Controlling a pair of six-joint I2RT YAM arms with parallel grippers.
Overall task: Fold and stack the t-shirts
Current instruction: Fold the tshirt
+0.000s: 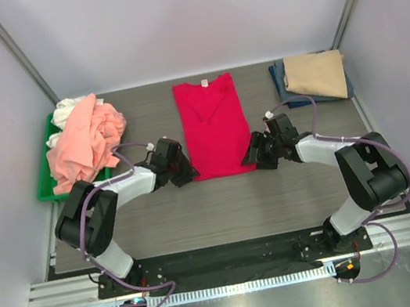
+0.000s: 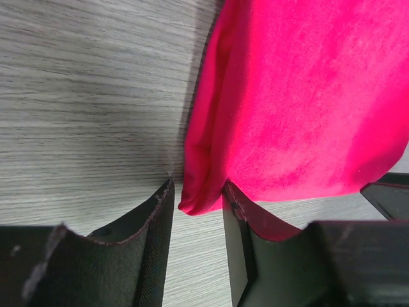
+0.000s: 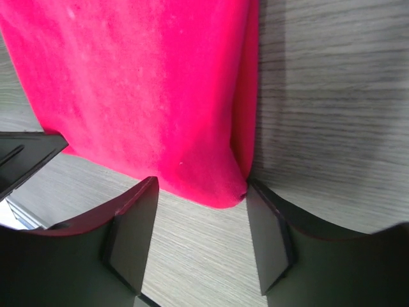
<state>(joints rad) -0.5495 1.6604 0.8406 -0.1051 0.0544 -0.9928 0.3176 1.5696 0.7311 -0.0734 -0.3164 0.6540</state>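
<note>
The crimson-red t-shirt [image 1: 213, 124] lies flat in a long strip at the table's middle, sleeves folded in. My left gripper [image 1: 184, 175] is open at its near left corner; in the left wrist view that corner [image 2: 203, 192] sits between the fingers [image 2: 163, 217]. My right gripper [image 1: 254, 157] is open at the near right corner; in the right wrist view the corner [image 3: 220, 185] lies between the fingers [image 3: 265, 224]. A folded tan t-shirt [image 1: 316, 75] lies on a folded navy blue one [image 1: 279, 75] at the back right. A salmon-pink t-shirt [image 1: 87, 138] and a white one [image 1: 65, 110] are heaped at the left.
A green plastic tray [image 1: 45, 185] under the heap stands at the table's left edge. The grey wood-grain tabletop [image 1: 230, 205] stretches between the arms and the shirt. White walls close in the back and sides.
</note>
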